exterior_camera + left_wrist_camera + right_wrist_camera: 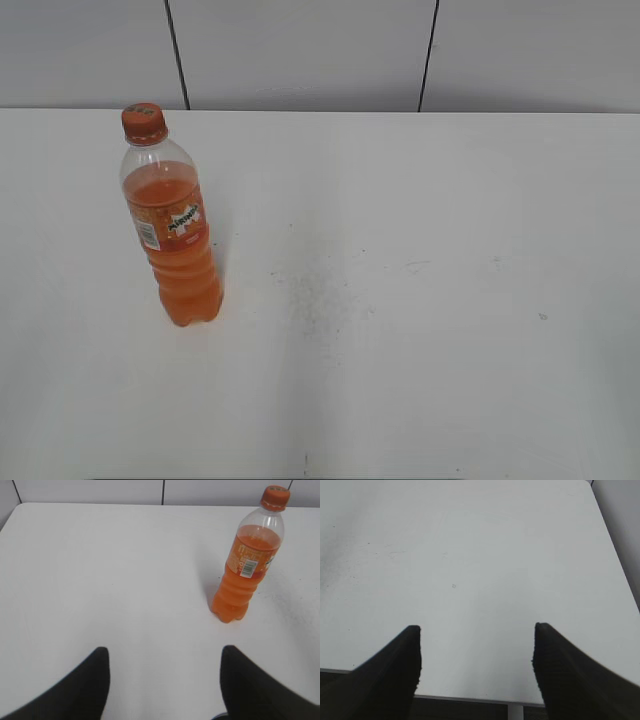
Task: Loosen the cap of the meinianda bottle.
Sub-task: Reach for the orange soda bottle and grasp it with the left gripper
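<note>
The meinianda bottle (175, 240) stands upright on the left of the white table, part full of orange drink, with an orange label. Its orange cap (144, 123) sits on the neck. The bottle also shows in the left wrist view (245, 565), upper right, with the cap (275, 497) on top. My left gripper (164, 652) is open and empty, well short of the bottle and to its left. My right gripper (477, 630) is open and empty over the table's near edge; the bottle is not in its view. Neither gripper shows in the exterior view.
The white table (420, 300) has faint dark specks near its middle (320, 290). A grey panelled wall (300, 50) runs behind it. The table's near edge (470, 698) and right edge show in the right wrist view.
</note>
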{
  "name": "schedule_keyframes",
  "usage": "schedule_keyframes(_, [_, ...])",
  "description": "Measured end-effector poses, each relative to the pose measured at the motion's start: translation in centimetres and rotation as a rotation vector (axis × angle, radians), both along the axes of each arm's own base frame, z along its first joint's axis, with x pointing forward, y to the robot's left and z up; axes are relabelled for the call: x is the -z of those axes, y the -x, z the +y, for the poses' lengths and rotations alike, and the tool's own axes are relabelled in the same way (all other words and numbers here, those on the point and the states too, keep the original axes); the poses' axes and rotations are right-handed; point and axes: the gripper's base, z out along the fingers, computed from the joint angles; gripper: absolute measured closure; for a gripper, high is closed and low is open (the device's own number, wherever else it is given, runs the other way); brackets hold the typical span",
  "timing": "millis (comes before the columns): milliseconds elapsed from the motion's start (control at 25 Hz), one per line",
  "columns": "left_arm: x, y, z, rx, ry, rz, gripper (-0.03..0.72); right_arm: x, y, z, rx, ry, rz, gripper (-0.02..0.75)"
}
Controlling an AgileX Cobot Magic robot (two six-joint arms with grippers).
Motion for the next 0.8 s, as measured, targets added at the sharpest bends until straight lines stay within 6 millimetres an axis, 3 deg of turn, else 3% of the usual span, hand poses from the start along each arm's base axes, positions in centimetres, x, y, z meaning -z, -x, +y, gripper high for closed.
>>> schedule_keyframes(800, [0.00, 0.00, 0.00, 0.000, 0.000, 0.000, 0.254, 0.00, 0.00, 0.00, 0.000, 0.000, 0.000, 0.213])
